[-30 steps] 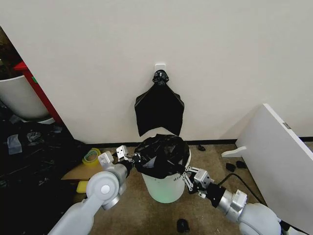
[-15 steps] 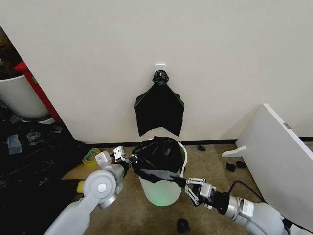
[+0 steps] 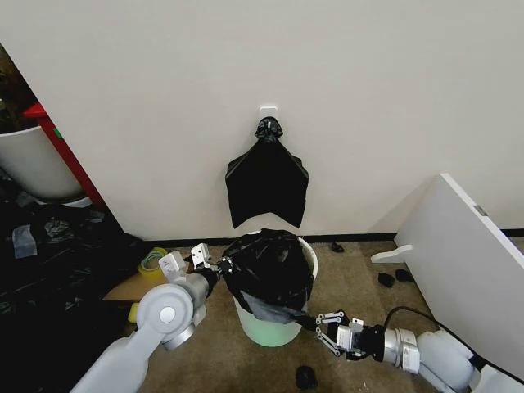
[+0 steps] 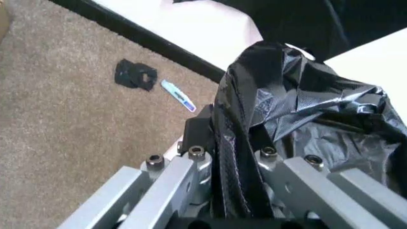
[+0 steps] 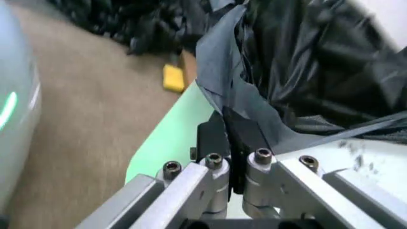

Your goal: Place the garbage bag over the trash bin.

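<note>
Two claws grip the bag (image 3: pixel 270 266), each clamped on a fold of its plastic: the left claw (image 3: pixel 214 267) at the bin's (image 3: pixel 266 327) left rim, the right claw (image 3: pixel 325 329) low beside its right wall. Wrist views show the film pinched between the fingers (image 4: pixel 190 169). Since a second ago the right claw has dropped, drawing the bag down over the rim.

The right gripper (image 3: pixel 321 324) is moving lower along the front side of the trash bin (image 3: pixel 270 327), pulling the edge of the garbage bag (image 3: pixel 270 266) downward. The bag is now covering more of the bin's front wall.
</note>
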You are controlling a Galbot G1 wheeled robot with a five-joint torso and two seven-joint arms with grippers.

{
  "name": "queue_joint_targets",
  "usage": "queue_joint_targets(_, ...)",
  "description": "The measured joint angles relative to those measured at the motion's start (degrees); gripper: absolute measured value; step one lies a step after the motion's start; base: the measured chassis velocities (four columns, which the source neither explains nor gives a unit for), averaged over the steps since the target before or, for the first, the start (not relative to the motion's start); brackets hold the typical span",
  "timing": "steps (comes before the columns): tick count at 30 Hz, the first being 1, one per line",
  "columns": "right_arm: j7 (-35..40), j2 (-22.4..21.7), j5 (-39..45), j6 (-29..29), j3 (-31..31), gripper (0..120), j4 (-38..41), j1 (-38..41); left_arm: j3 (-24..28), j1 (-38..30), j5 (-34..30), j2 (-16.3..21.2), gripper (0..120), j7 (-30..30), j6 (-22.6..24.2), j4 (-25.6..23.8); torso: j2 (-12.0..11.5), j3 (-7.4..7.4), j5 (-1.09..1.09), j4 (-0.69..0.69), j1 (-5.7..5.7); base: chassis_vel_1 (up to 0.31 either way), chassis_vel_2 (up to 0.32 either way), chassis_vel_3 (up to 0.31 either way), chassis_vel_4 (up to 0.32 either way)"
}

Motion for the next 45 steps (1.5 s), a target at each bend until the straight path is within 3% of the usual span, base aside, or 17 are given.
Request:
queue_joint_targets(15,-0.95,-0.31,-1.82,0.71,0.28,0,-3.69,-0.08,0.38,0.91,-0.55,0.28,5,2.36,0.93,-0.95,0.00,0.00,0.00,0.00,0.00,0.000,0.000,0.000,0.000)
queue_joint_targets(20,0.40,-0.18,0.01,-0.22,0.69,0,-2.51,-1.35,0.27,1.50,2.45,0.23,5,4.15,0.43,-0.57,0.00,0.00,0.00,0.00,0.00,0.000,0.000,0.000,0.000)
queue_joint_targets(31,-0.95,-0.54,6.70,-0.39,2.06,45,-3.21,-2.33,-1.25,1.78,5.38,0.25,5,5.20,-3.24,1.26,0.00,0.00,0.00,0.01,0.00,0.000,0.000,0.000,0.000)
queue_joint_targets(33,-1.22,-0.55,6.99,-0.39,2.27,48,-3.50,-2.33,-1.46,1.77,5.38,0.26,5,5.22,-3.45,1.34,0.00,0.00,0.00,0.01,0.00,0.000,0.000,0.000,0.000)
queue_joint_targets(35,-1.76,-0.56,8.37,-0.34,2.76,60,-4.51,-2.36,-1.92,1.79,5.55,0.33,5,5.53,-3.85,1.48,0.00,0.00,0.00,-0.01,0.00,0.000,0.000,0.000,0.000)
queue_joint_targets(39,-1.86,-0.64,10.60,-0.64,3.36,69,-4.60,-2.42,-2.40,2.06,6.28,0.55,5,6.24,-3.99,1.48,0.00,0.00,0.01,-0.01,0.00,0.000,0.000,0.000,0.000)
queue_joint_targets(42,-3.21,-1.54,20.78,-4.93,5.45,87,-1.83,-2.69,-3.48,3.80,12.54,1.76,5,11.41,-5.14,1.78,0.00,0.00,-0.01,0.01,0.00,0.000,0.000,0.000,0.000)
queue_joint_targets(45,-4.09,-1.95,26.48,-8.58,6.88,95,-0.67,-3.00,-3.81,4.68,16.69,2.72,5,14.77,-6.08,2.20,0.00,0.00,-0.01,0.00,0.00,0.000,0.000,0.000,0.000)
